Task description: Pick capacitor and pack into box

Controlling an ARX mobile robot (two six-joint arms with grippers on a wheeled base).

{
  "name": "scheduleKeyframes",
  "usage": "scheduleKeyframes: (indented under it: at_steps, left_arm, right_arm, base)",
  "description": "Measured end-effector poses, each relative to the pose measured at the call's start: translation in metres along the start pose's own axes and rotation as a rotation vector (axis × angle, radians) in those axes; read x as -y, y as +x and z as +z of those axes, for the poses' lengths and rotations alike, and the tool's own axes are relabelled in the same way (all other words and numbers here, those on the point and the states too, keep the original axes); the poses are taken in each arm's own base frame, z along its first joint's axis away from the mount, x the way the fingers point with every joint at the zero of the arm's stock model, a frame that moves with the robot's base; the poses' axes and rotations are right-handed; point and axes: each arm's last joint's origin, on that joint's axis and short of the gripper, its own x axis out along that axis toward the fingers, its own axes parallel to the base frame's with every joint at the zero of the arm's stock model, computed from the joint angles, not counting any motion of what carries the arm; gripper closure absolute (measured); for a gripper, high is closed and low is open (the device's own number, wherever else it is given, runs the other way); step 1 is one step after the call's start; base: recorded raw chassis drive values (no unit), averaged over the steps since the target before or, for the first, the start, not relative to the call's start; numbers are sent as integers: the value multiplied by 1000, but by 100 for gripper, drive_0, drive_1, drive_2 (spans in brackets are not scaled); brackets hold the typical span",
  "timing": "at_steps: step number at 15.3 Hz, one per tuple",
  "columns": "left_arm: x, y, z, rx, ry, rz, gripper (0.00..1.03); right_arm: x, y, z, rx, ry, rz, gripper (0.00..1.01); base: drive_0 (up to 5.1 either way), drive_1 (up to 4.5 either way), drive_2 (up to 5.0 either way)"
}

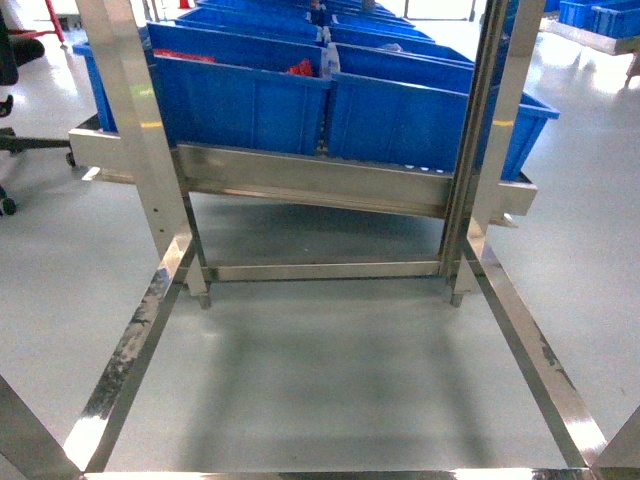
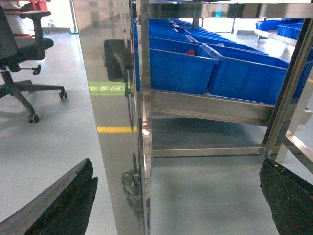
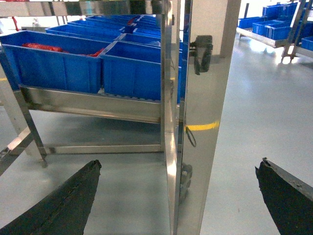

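The capacitor and the box are out of view in all three views. My left gripper (image 2: 177,166) is open and holds nothing; its dark fingers (image 2: 63,205) stand wide apart on either side of a polished steel upright (image 2: 122,122). My right gripper (image 3: 180,164) is also open and holds nothing, its fingers (image 3: 288,196) straddling another steel upright (image 3: 205,122). Neither gripper shows in the head view.
A steel rack frame (image 1: 320,190) carries rows of blue plastic bins (image 1: 250,100) on a sloped shelf; red items (image 1: 300,68) lie in some. Low steel rails (image 1: 530,350) border grey floor below. An office chair (image 2: 24,54) stands at the left.
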Motion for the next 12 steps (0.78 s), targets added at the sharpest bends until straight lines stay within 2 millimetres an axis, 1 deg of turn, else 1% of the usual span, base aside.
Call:
scheduleKeyframes:
  at_steps: [12]
  left_arm:
    - [0, 0, 0, 0, 0, 0, 5]
  right_arm:
    - [0, 0, 0, 0, 0, 0, 3]
  base:
    - [0, 0, 0]
